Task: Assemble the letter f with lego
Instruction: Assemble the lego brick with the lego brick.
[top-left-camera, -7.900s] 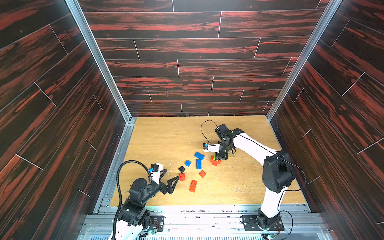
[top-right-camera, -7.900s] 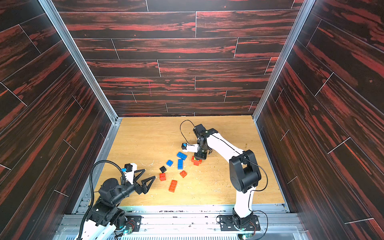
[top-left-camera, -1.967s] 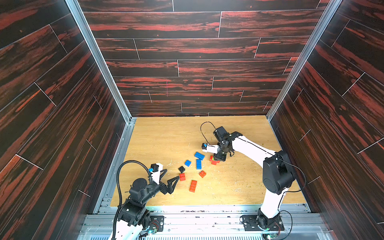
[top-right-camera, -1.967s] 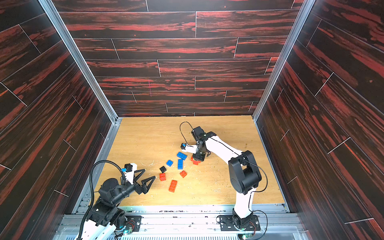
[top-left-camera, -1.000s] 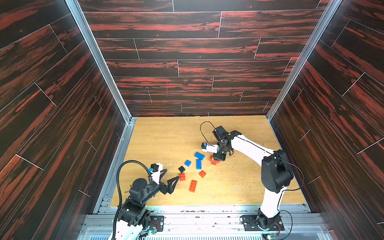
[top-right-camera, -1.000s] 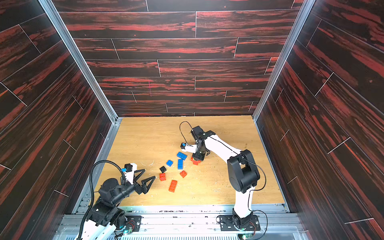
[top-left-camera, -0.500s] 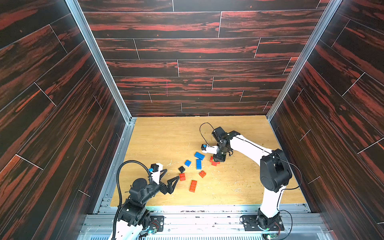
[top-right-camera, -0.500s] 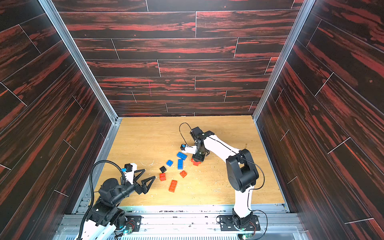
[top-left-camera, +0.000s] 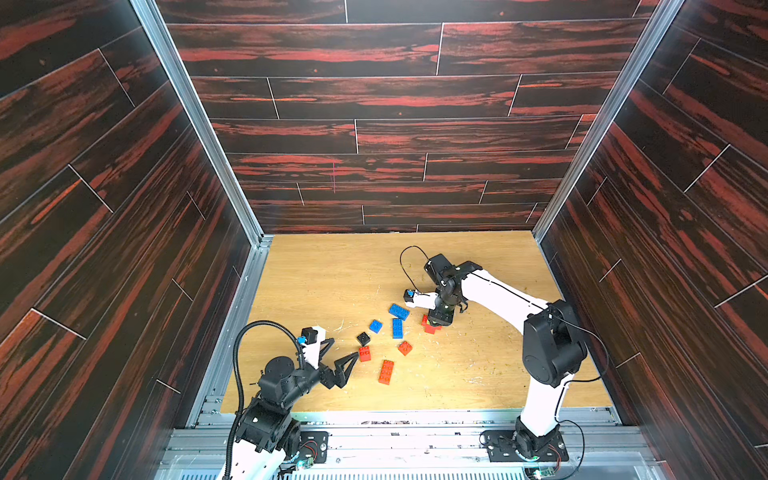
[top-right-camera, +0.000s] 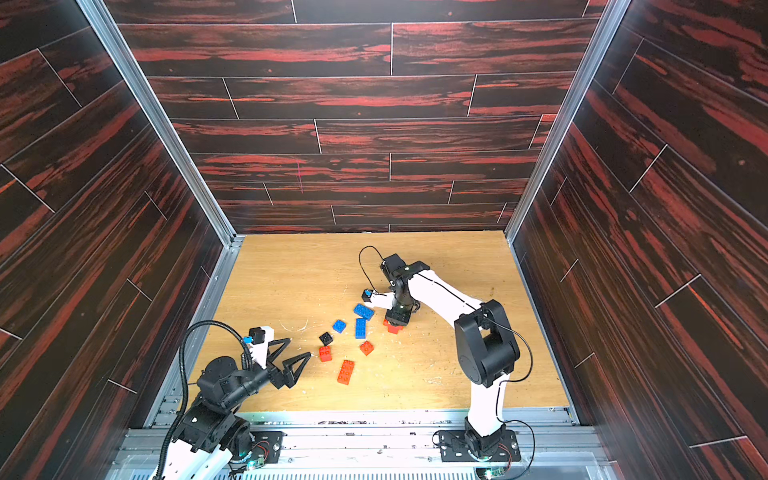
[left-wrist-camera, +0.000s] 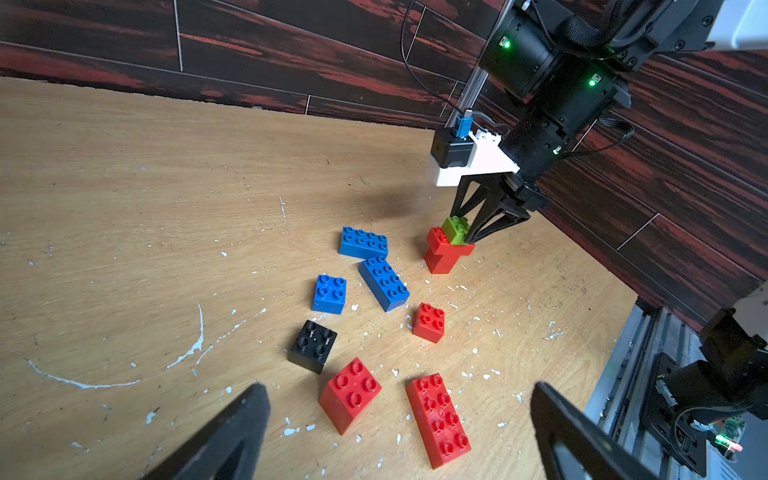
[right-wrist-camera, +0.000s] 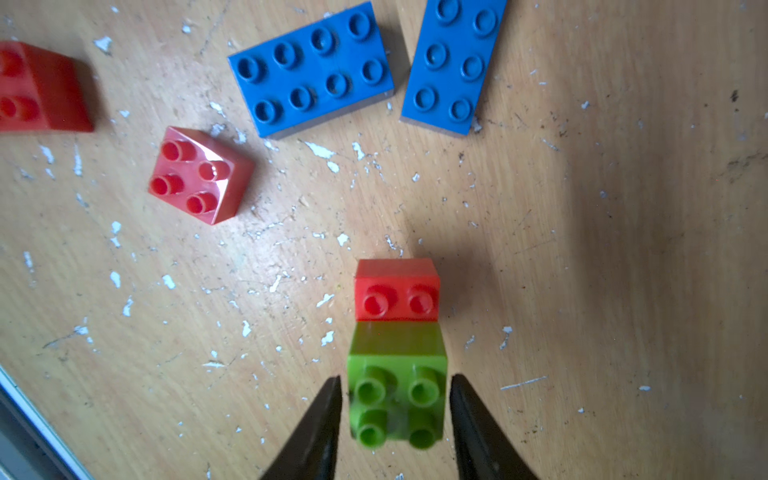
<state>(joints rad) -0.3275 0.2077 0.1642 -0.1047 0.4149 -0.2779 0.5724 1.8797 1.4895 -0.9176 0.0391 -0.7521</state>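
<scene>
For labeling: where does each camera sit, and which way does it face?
Top views: high behind the robot, looking down at the table; left arm, right arm show.
Left wrist: low, facing the right gripper over bricks; own open fingers show.
Right wrist: straight down on the green brick, own fingers flanking.
Both wrists share that brick.

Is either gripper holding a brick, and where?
Nothing held: the right gripper straddles the green brick, jaws slightly clear of its sides; the left gripper open, empty.

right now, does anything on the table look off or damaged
The wooden table is scuffed, with white scratches and flecks across it. The green brick sits off-centre on the red stack, leaving two red studs bare.
</scene>
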